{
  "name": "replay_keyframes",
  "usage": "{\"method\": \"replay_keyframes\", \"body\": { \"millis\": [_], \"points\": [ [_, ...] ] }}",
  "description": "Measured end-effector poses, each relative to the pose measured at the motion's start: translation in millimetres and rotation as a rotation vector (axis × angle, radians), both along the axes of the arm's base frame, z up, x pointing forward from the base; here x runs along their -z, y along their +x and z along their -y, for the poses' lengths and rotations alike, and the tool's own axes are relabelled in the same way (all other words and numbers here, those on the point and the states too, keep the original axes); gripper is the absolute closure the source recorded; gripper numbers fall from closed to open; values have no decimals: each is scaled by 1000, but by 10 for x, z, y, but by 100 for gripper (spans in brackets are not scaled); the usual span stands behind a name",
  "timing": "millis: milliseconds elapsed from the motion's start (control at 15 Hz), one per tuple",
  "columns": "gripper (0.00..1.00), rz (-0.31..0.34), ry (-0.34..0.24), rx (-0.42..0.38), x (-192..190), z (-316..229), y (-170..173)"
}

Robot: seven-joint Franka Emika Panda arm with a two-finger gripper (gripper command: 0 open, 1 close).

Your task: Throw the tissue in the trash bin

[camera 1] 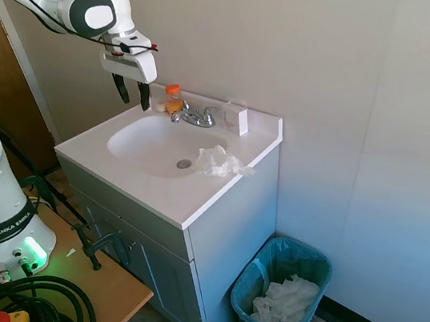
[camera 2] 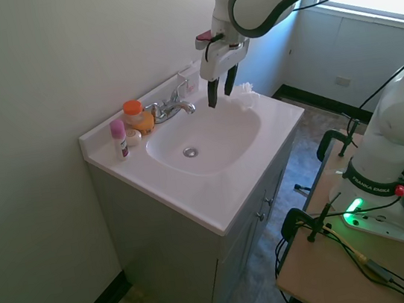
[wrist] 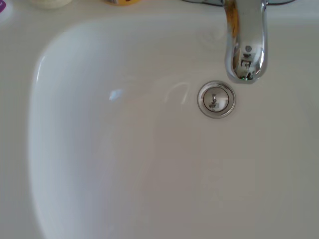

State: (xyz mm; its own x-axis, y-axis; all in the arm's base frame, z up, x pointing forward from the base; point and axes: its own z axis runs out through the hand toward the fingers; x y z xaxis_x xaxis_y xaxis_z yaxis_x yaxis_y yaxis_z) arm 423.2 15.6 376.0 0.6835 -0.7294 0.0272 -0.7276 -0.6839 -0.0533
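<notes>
Hovering above the back of the white oval sink basin point(camera 1: 151, 142), close to the curved chrome faucet point(camera 1: 196, 116): the white two-finger gripper point(camera 1: 133, 91), dark fingers point(camera 1: 144, 95) pointing down, spread apart and clasping nothing. Lying on the white vanity countertop point(camera 1: 156, 202), at the basin's rim toward the corner nearest the bin: the small crumpled white paper tissue point(camera 1: 222, 162), well apart from the gripper. Standing on the floor beside the white vanity cabinet point(camera 1: 234, 231), below that same corner: the small dark rectangular trash bin point(camera 1: 282, 293) lined with a teal-blue plastic bag, already holding a heap of crumpled white paper point(camera 1: 285, 303). Sitting along the countertop's back edge: an orange-capped bottle point(camera 2: 135, 116) just beside the faucet, a small pink-capped tube point(camera 2: 119, 137) toward the far back corner, and a small white rectangular box point(camera 1: 237, 116) on the faucet's other side. Looking straight down in the wrist view: the round metal drain point(wrist: 216, 99) and the faucet's spout above the basin.
</notes>
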Motion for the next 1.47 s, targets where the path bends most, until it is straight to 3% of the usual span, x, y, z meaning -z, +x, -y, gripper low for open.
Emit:
{"method": "replay_keyframes", "body": {
  "millis": [267,533,667,867,1067,1467],
  "points": [
    [0,36,-21,70,-32,171,40],
    [0,125,-38,257,-90,1107,39],
    [0,131,-39,328,-29,1482,1],
    [0,145,-90,427,151,1929,-15],
    [0,138,-133,523,458,2235,69],
    [0,70,-127,580,1043,2609,349]
  ]
}}
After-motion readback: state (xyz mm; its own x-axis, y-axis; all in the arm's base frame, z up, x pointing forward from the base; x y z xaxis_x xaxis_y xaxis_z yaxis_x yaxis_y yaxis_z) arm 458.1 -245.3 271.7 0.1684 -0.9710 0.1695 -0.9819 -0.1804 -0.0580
